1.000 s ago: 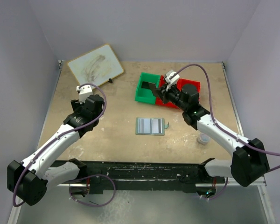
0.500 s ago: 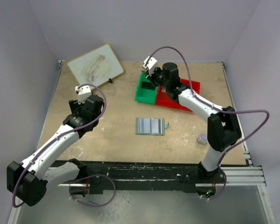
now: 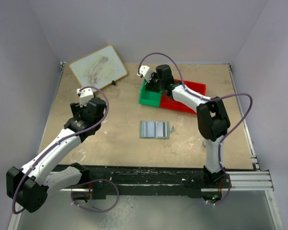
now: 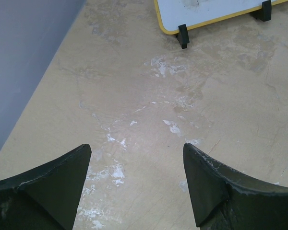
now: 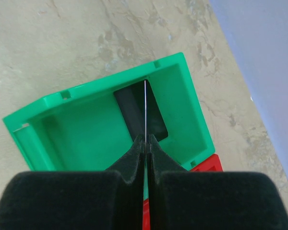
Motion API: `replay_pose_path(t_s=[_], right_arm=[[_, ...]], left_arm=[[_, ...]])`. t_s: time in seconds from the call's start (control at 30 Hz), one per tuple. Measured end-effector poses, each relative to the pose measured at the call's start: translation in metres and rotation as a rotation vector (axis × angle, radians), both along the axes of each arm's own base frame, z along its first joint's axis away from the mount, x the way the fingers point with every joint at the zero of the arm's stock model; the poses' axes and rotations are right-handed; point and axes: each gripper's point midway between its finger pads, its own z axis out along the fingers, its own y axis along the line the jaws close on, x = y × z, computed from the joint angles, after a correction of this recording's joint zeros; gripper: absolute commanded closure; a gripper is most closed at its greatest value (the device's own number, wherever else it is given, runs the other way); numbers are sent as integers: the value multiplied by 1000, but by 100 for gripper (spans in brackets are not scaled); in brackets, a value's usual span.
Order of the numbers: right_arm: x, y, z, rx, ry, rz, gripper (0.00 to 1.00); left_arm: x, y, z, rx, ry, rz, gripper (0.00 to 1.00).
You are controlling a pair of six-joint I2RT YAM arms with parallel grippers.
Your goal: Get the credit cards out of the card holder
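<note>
Card holder (image 3: pixel 155 129) lies open and flat in the middle of the worktop (image 3: pixel 117 141) in the top view, while only the right wrist view shows the right claw (image 5: pixel 146 140) pinching a thin card (image 5: pixel 145 103) edge-on over the green bin (image 5: pixel 86 127), and the left wrist view shows the left claw (image 4: pixel 136 153) spread wide near the whiteboard (image 4: pixel 206 9).

We log a green bin (image 3: pixel 149 98) and a red bin (image 3: pixel 194 87) at the back, just right of centre. Card holder (image 3: pixel 154 129) grey, pale-striped. Board (image 3: pixel 98 67) white, yellow-edged. Table (image 3: pixel 115 129) tan, white-flecked.
</note>
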Motion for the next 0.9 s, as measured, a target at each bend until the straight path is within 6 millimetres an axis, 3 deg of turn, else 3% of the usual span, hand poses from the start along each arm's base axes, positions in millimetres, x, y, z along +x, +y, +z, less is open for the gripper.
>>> replay_pose_path(t_s=[0.2,0.5,0.9], right_arm=[[12,-6,-23,-59,6,-37,100],[29,-3,-14,-80,-61,-34,100],[36,-7,-52,-201,-39,9,100]], left_arm=[[0,0,-1,2,4,-1,24],[0,0,-1,4,6,-3,24],[1,-1,-3,6,14,-6,24]])
